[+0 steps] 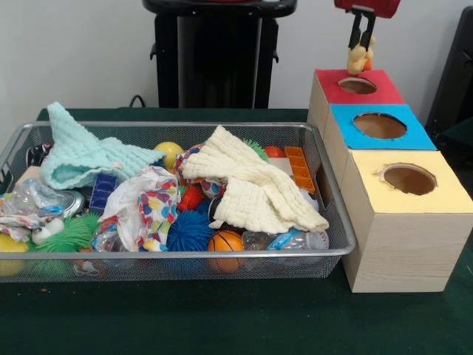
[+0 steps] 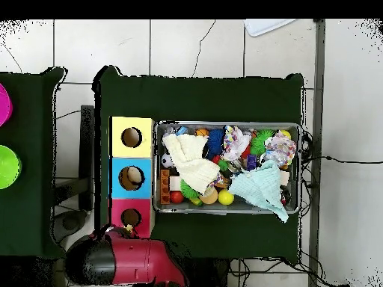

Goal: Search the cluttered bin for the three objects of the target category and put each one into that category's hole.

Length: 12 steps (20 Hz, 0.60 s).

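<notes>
So my pincer (image 1: pixel 361 46) is clamped on a little yellow toy (image 1: pixel 359 59), which hangs upright with its long axis vertical, straight above the red box's hole (image 1: pixel 357 86). Nothing sits between them. The blue box (image 1: pixel 379 126) and yellow box (image 1: pixel 409 179) are next in the row beyond red, and the wire bin (image 1: pixel 336 235) of cloths and balls sits beside them on the bench (image 1: pixel 222 318).

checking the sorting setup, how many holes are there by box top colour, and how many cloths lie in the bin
red-topped hole: 1
blue-topped hole: 1
yellow-topped hole: 1
cream cloth: 1
mint green cloth: 1
total: 3 holes and 2 cloths, 5 things
</notes>
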Each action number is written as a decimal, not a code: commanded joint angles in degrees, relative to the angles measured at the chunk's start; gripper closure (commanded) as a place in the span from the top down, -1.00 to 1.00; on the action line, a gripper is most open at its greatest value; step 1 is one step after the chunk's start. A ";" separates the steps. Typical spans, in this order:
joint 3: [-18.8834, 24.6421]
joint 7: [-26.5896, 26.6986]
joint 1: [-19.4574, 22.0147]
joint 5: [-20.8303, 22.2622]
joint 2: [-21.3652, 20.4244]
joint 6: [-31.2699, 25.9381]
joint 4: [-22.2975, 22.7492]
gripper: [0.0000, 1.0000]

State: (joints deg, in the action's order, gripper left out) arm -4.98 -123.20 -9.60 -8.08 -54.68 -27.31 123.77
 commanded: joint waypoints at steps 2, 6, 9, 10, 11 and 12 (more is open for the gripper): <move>-0.52 -6.95 0.78 2.00 1.33 3.33 0.91 -1.00; -1.03 -7.26 0.47 2.12 1.34 3.51 0.67 -1.00; -0.84 -7.62 0.37 2.00 2.17 4.81 0.30 -1.00; -0.90 -7.95 0.20 1.97 2.50 5.61 0.17 -1.00; -1.16 -8.32 -0.15 2.08 2.94 6.20 -0.27 -1.00; -2.12 -9.02 -0.93 2.51 3.17 7.22 -0.89 -1.00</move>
State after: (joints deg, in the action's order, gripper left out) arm -5.28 -123.20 -9.76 -8.08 -54.63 -25.88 123.77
